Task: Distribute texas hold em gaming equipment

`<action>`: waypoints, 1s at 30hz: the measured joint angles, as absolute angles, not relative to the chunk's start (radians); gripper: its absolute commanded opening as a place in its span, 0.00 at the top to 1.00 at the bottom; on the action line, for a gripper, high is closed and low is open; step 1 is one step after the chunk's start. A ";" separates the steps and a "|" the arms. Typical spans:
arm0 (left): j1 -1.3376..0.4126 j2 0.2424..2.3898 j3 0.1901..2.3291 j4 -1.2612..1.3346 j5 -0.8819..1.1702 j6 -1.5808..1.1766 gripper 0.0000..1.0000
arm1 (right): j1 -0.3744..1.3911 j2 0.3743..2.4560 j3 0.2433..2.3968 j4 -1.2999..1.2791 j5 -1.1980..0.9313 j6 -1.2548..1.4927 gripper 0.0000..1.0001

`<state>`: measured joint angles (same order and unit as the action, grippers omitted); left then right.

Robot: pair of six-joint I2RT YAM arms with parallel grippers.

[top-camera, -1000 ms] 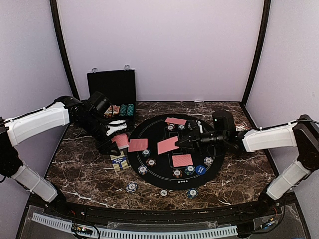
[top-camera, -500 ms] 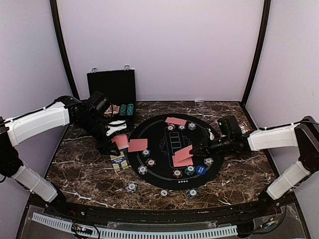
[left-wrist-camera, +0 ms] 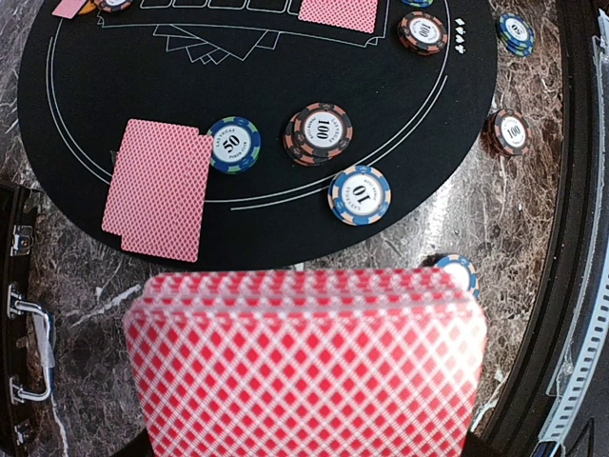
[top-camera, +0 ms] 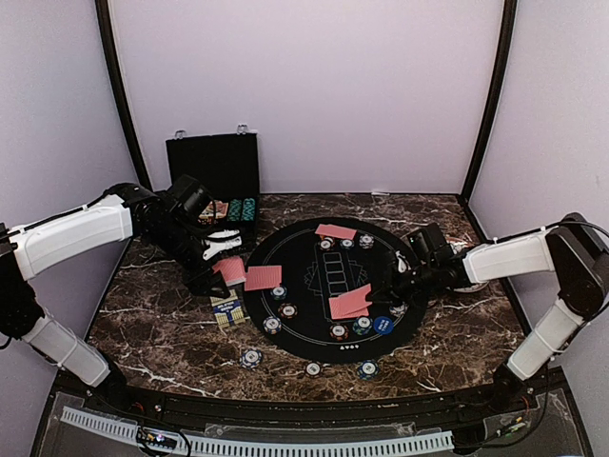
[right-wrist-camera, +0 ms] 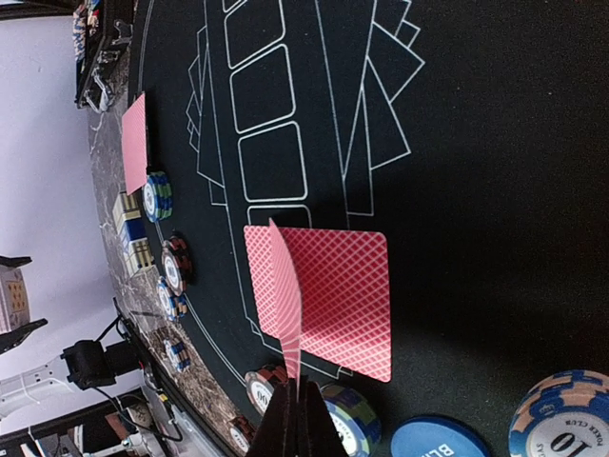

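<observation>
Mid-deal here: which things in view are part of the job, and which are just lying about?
Part of the job:
- held deck
- pinched card
- dealt cards
- striped chips
- blue marker disc

Lying about:
- black case
- small blue-and-yellow box
- black mat, just the playing surface
</observation>
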<state>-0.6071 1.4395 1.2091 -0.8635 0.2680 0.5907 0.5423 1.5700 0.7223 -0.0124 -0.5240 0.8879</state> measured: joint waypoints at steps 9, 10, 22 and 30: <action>-0.607 1.446 1.210 -0.864 0.270 0.591 1.00 | 0.542 1.606 0.724 -0.022 -0.503 0.862 0.77; -0.607 1.451 1.211 -0.864 0.270 0.591 1.00 | 0.542 1.607 0.724 -0.026 -0.499 0.862 0.74; -0.607 1.473 1.222 -0.865 0.272 0.591 1.00 | 0.546 1.585 0.769 -0.108 -0.443 0.823 0.42; -0.607 1.473 1.222 -0.865 0.272 0.591 1.00 | 0.567 1.545 0.859 -0.191 -0.392 0.801 0.02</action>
